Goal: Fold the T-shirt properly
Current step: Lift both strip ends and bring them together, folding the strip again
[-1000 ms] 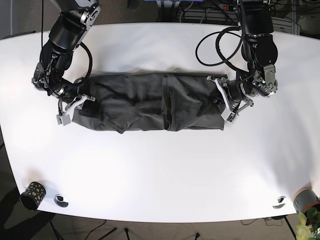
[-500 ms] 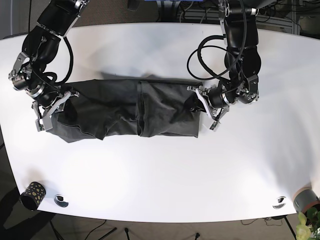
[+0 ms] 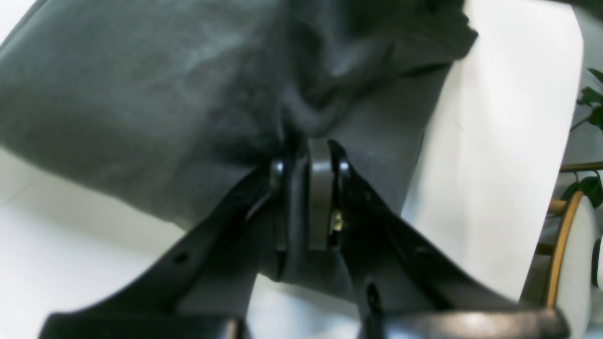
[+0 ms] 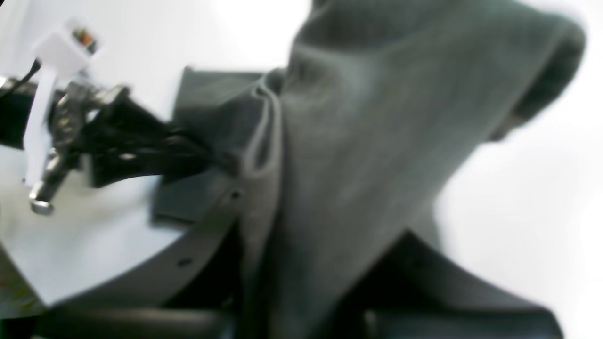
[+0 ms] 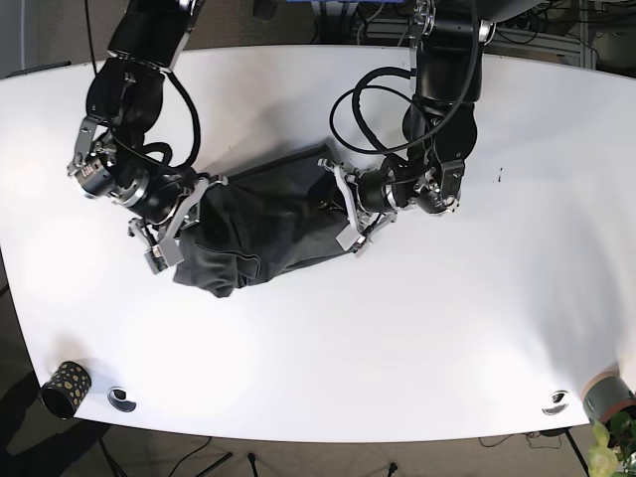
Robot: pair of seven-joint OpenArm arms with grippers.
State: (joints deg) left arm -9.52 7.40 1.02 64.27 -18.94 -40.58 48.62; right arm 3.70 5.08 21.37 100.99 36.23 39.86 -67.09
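The dark grey T-shirt (image 5: 260,221) lies bunched into a short heap at the table's middle. My left gripper (image 5: 345,207) is at its right end; in the left wrist view its fingers (image 3: 321,188) are pressed together on a pinch of the T-shirt (image 3: 165,94). My right gripper (image 5: 169,237) is at the heap's left end. The right wrist view is blurred, and the T-shirt (image 4: 377,122) drapes over that gripper and hides its fingertips. The left arm's gripper (image 4: 141,150) shows there too, holding the cloth's far edge.
The white table (image 5: 417,338) stretches wide around the shirt. A black cup with gold dots (image 5: 65,388) stands near the front left edge, beside a small round fitting (image 5: 121,398). Another fitting (image 5: 556,401) and a potted plant (image 5: 608,407) are at the front right.
Both grippers have come toward each other. The left one carried the shirt's right end leftward and the right one moved rightward, so the long flat shirt is now a short bunched heap.
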